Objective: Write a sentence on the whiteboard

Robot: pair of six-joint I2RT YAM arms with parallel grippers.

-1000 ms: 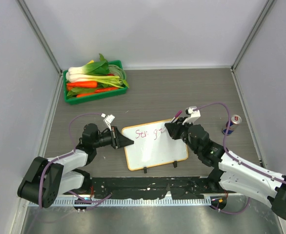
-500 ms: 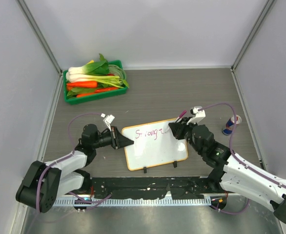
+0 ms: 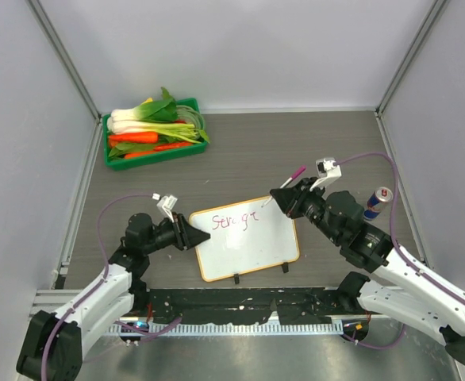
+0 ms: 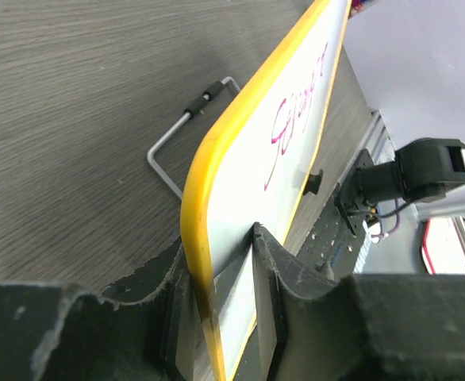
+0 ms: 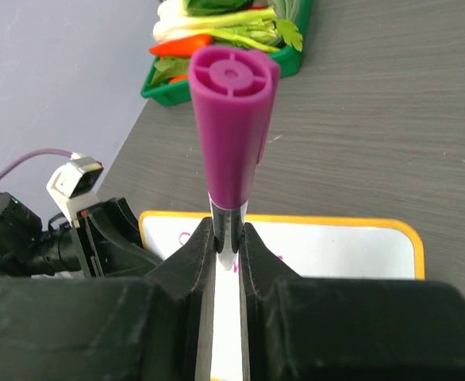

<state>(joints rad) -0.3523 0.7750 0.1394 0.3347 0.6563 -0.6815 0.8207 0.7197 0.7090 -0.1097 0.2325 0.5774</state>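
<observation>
The whiteboard (image 3: 248,246) has a yellow frame and lies near the table's front, with two black feet on its near edge. Pink writing (image 3: 229,221) runs along its upper part. My left gripper (image 3: 194,236) is opening around the board's left edge; in the left wrist view my gripper (image 4: 220,238) is around the yellow frame (image 4: 240,151), and the writing (image 4: 296,119) shows. My right gripper (image 3: 284,198) is shut on a magenta marker (image 3: 294,177), held slanted over the board's upper right corner. In the right wrist view the marker (image 5: 232,111) stands between my jaws (image 5: 227,230), its tip hidden.
A green tray (image 3: 115,155) of vegetables sits at the back left. A drink can (image 3: 378,202) stands right of my right arm. A bent wire stand (image 4: 177,135) props up the board from behind. Grey walls enclose the table on three sides.
My left arm pulled back towards the near left, and the whiteboard shifted left and nearer with it. My right gripper rose with the marker.
</observation>
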